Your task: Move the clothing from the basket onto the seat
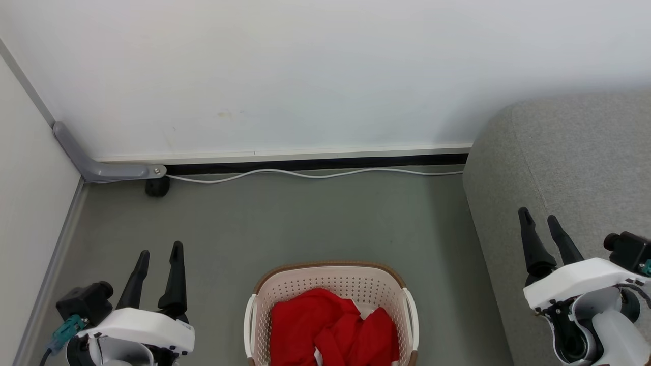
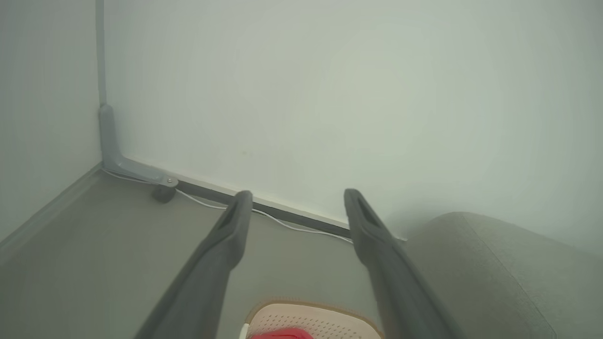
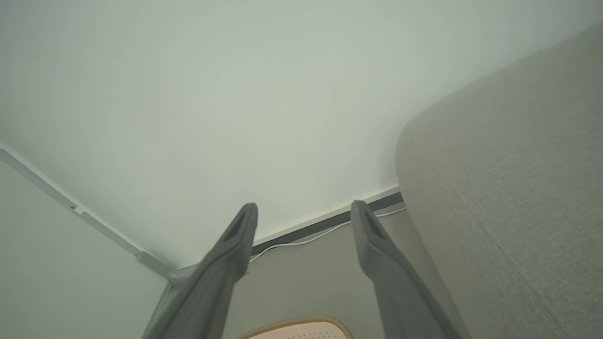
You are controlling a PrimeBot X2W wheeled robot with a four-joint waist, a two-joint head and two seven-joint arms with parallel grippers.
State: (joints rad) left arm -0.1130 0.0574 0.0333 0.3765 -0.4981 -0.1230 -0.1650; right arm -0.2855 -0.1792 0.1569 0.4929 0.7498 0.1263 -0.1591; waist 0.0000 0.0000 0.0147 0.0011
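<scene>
Stage: at the very start, by my reading; no transfer is done as far as the views show
Clothing (image 1: 330, 330): red crumpled heap inside the basket, covering most of the base; its near part runs off the bottom of the head view; I cannot tell how many pieces there are
Basket (image 1: 325, 284): stands on the grey floor (image 1: 305, 223) straight ahead, between the two grippers, near the seat but apart from it
Seat (image 1: 569, 168): grey sofa at the robot's right, with a rounded end toward the wall; nothing red on the part in view
Left gripper (image 1: 160, 249): fingers spread with nothing between them, held over bare floor to the left of the basket, apart from it
Right gripper (image 1: 537, 214): fingers spread, empty, held in front of the seat's near flank in the head view; I cannot tell whether it touches
Background: white cable (image 1: 315, 174) along the skirting, clear of the work
Left to do: all of it; reach into the basket, pinch the fabric, lift it clear of the rim, carry it right, let go on the seat, repeat if any remains
Watch: limp cloth may trail over the rim or come up only in part
</scene>
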